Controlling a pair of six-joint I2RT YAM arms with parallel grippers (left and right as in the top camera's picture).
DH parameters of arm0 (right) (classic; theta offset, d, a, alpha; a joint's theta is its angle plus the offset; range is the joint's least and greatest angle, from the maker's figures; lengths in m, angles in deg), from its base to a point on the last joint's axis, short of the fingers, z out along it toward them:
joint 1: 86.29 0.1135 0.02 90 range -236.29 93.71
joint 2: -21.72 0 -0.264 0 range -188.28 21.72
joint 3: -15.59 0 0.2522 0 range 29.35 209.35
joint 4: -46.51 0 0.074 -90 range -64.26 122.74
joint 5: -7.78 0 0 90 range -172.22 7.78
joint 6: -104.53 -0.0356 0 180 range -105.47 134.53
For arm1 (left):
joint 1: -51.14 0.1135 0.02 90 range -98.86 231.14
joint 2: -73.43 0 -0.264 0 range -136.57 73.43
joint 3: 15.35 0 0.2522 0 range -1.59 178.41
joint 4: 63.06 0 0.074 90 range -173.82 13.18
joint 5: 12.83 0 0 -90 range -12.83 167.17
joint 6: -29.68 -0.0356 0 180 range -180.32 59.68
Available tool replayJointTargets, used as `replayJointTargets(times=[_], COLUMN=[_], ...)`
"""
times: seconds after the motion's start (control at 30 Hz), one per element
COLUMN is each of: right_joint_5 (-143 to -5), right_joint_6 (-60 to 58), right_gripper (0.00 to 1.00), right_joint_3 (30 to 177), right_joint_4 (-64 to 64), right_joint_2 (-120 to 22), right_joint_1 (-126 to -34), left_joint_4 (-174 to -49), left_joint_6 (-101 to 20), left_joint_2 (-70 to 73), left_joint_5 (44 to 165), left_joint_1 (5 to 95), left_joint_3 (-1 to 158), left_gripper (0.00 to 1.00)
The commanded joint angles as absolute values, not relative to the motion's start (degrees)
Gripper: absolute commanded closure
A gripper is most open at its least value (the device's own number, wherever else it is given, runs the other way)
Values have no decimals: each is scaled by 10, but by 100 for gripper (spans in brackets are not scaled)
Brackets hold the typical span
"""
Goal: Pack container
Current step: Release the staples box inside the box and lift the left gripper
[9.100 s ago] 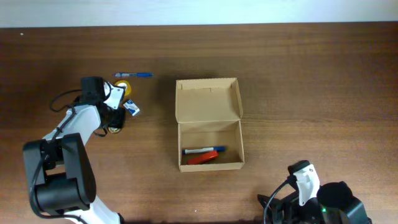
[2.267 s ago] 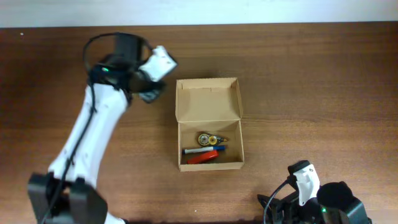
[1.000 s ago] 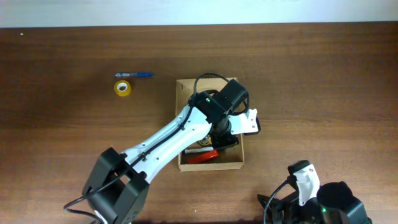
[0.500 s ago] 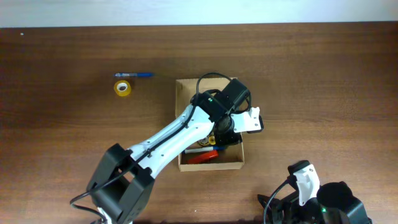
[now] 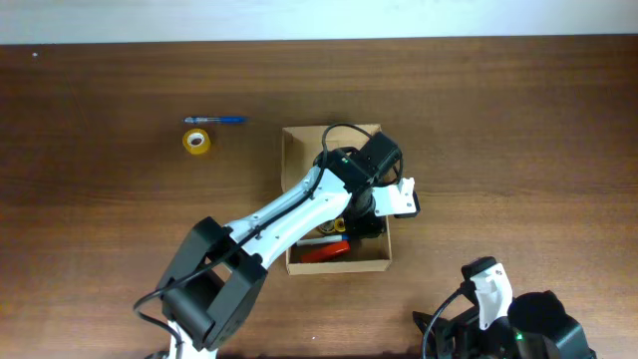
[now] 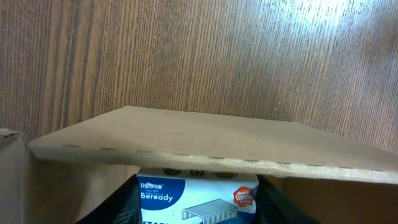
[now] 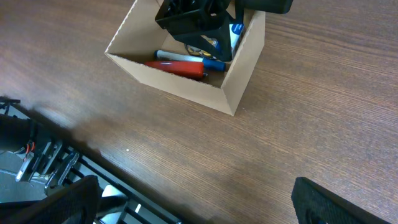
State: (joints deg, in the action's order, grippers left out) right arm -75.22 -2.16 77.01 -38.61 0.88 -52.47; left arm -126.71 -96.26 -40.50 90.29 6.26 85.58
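Down inside the container, near the middle of the table, is where we find the left gripper. It sits over the box's right half, with the arm reaching in from the front-left, across the box's left side. The lid flap stands open on the far side.

From overhead we mostly see arm and can't tell what the fingers are doing. The left wrist cam sorts that out. A blue and white staples pack sits right between the dark fingers, touching both sides, so we read it as gripped. A cardboard panel of the container cuts across that frame just above the pack, and we can't say which panel it is.

The right wrist cam looks in from the front. We see a red stapler lying along the bottom against the near wall, a blue-capped pen just behind it, and the left gripper's black body over both. The right gripper is parked well apart from the box at the near right, its fingers spread wide with nothing in them.

Off to the far left, a yellow tape roll and a blue pen sit just beside each other, well away from the box. The surface is dark brown wood grain, with a pale wall along the far edge.
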Motion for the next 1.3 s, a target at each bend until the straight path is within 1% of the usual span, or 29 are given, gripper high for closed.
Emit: replayJointTargets(times=[0.0, 0.3, 0.67, 1.2, 1.23, 1.27], right_joint_5=[-749, -749, -749, -749, -749, -749], right_joint_6=[-20, -20, -20, -20, -20, -20], right_gripper=[1, 1, 1, 1, 1, 1], right_joint_3=[768, 768, 768, 768, 768, 768], right_joint_4=[-384, -384, -384, -384, -384, -384], right_joint_2=[6, 6, 6, 6, 6, 6], right_joint_1=[-520, -520, -520, -520, -520, -520], left_joint_4=[-1265, -1272, -1291, -1294, -1294, -1294], left_joint_6=[-963, -963, -963, -944, -940, -939], left_joint_2=[-407, -407, -407, -403, -403, -403], left_joint_5=[908, 911, 953, 952, 952, 952], left_joint_1=[62, 61, 59, 42, 43, 43], left_joint_3=[854, 855, 855, 855, 855, 855], left_gripper=[59, 59, 59, 58, 46, 42])
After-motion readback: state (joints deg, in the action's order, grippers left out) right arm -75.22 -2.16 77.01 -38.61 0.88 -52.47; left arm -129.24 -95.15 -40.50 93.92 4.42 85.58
